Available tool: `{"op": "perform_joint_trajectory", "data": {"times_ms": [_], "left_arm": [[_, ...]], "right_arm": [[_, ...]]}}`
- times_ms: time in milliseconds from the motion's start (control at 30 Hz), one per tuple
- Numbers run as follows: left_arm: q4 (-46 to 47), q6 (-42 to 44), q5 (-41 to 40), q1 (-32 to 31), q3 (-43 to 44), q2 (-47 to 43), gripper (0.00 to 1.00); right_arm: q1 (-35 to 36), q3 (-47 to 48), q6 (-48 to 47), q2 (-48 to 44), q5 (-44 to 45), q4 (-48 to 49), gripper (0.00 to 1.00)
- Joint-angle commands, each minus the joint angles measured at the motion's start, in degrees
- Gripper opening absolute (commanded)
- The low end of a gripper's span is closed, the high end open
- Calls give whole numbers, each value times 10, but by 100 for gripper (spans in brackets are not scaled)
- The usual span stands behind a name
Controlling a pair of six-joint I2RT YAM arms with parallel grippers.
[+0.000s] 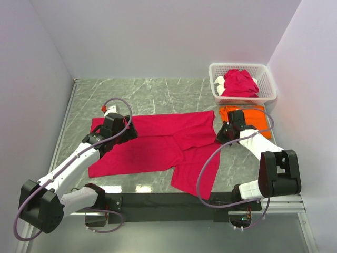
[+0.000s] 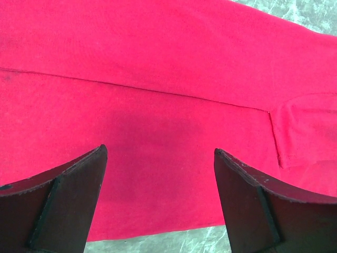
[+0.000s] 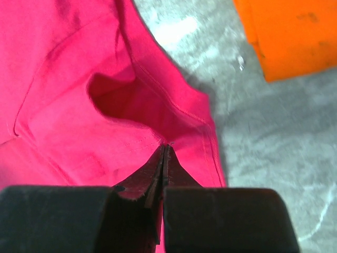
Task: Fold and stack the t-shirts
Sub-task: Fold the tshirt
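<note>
White basket (image 1: 269, 87) just behind orange t-shirt (image 1: 255, 113)

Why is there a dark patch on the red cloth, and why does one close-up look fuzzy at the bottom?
Left wrist view: the open left tool casts a soft shadow on the crimson shirt. Right wrist view: the right tool, too near the lens, blurs; glare whitens the table. Top view: sharp, evenly lit.
</note>
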Motion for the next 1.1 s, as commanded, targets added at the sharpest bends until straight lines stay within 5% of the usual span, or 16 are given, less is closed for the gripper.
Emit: {"op": "perform_joint_trajectory", "data": {"times_ms": [0, 667, 1067], "left_arm": [[4, 6, 11, 1, 9, -10, 88], [-39, 1, 23, 1, 18, -4, 88], [-54, 2, 21, 2, 9, -20, 87]], "right_arm": [[-2, 11, 13, -20, 16, -43, 0], [-1, -8, 54, -57, -4, -95, 0], [52, -19, 35, -88, 61, -138, 14]]}}
